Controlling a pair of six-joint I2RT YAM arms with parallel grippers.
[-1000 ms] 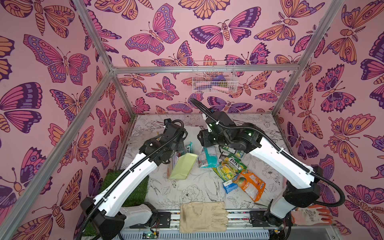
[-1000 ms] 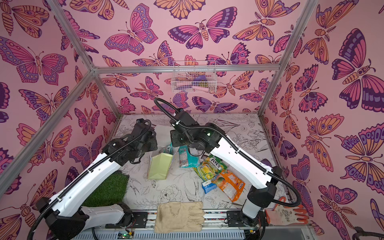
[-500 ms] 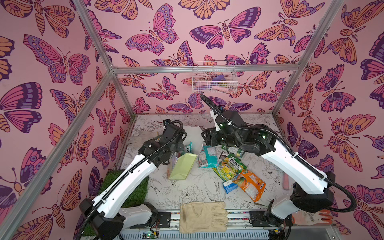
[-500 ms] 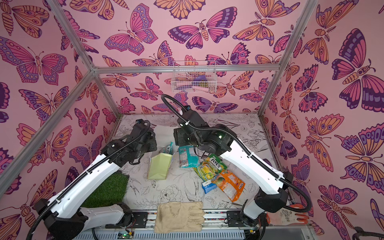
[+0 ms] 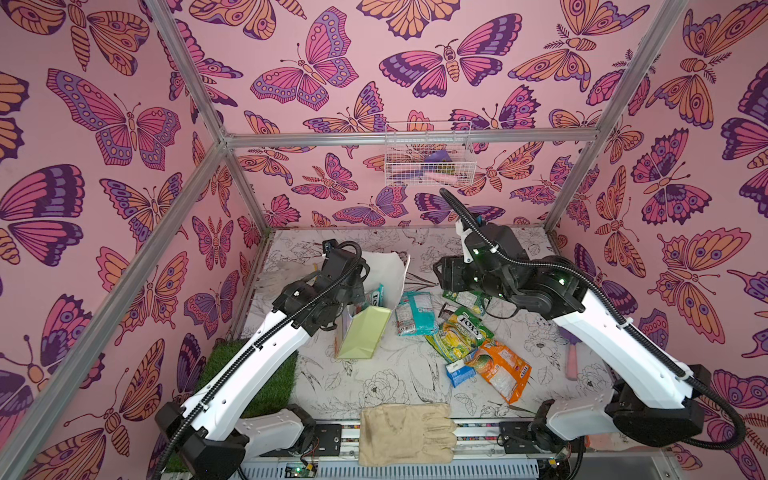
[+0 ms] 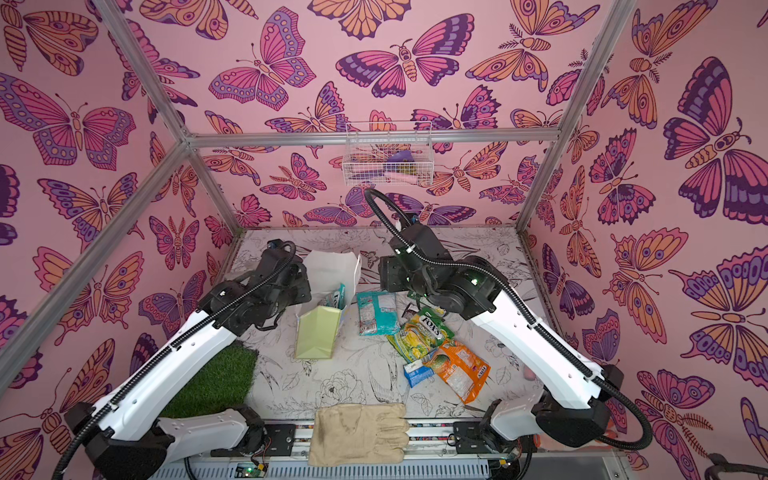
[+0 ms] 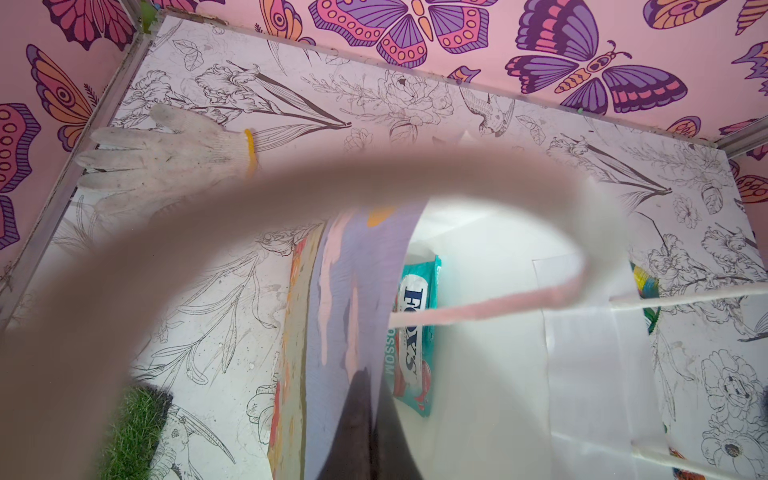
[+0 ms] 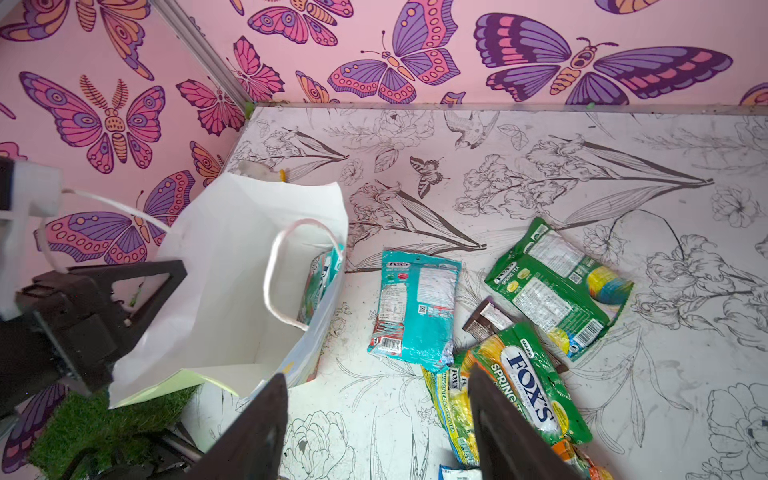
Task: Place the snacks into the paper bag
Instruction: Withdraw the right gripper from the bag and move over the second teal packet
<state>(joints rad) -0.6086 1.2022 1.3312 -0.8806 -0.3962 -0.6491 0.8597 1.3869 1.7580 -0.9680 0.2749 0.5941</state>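
Paper bag (image 8: 232,257) rim pinched in L tool (image 7: 360,386); R tool (image 8: 376,376) open, empty, above loose snacks (image 8: 415,307).

The right gripper (image 8: 376,372) had lifted and drawn back rightward, away from the paper bag (image 5: 388,270), its fingers (image 8: 257,432) spread wider. Its arm's swing had uncovered a pink and purple object (image 5: 572,361) on the bench (image 5: 374,386).

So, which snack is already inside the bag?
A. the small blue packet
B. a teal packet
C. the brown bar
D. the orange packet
B: the right wrist view shows a teal packet inside the bag; the orange packet, blue packet and brown bar lie outside it.
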